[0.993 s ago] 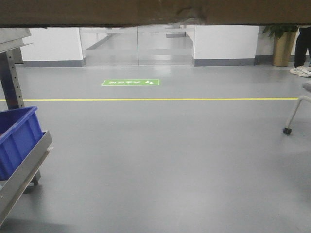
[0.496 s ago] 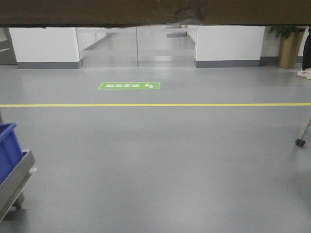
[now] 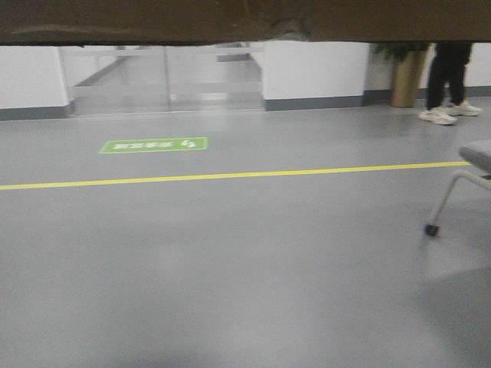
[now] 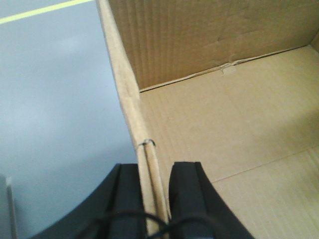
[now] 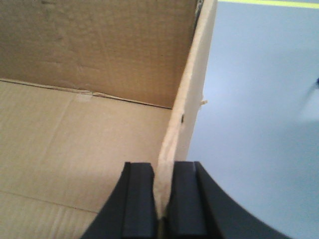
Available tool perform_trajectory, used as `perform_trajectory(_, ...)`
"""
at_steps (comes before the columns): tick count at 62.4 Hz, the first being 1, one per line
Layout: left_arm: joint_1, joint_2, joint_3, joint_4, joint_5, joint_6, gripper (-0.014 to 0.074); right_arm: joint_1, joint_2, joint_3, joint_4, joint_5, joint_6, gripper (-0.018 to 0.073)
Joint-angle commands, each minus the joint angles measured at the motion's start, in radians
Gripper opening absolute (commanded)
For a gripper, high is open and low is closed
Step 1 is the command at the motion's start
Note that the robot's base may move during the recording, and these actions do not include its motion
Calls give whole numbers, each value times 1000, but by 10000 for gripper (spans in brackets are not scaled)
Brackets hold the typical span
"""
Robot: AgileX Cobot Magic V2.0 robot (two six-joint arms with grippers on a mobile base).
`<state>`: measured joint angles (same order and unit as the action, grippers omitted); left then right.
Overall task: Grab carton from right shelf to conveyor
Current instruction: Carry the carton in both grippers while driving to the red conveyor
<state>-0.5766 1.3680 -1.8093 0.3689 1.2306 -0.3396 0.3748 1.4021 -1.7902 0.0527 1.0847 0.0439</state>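
An open carton (image 4: 224, 124) hangs above grey floor (image 3: 230, 268), carried between two arms. The left gripper (image 4: 158, 174) and right gripper (image 5: 162, 172) each pinch an opposite side wall (likely for a level carry). Neither shelf nor conveyor is in view.

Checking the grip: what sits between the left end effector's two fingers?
The carton's upright side wall, pinched between the left end effector's black fingers; the left wrist view shows it.
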Motion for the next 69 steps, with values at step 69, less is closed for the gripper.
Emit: perform_trajectory(69,-12,-8,-5,-67,-54,13,-16,-1,65,-2,24,-256,-16,-67)
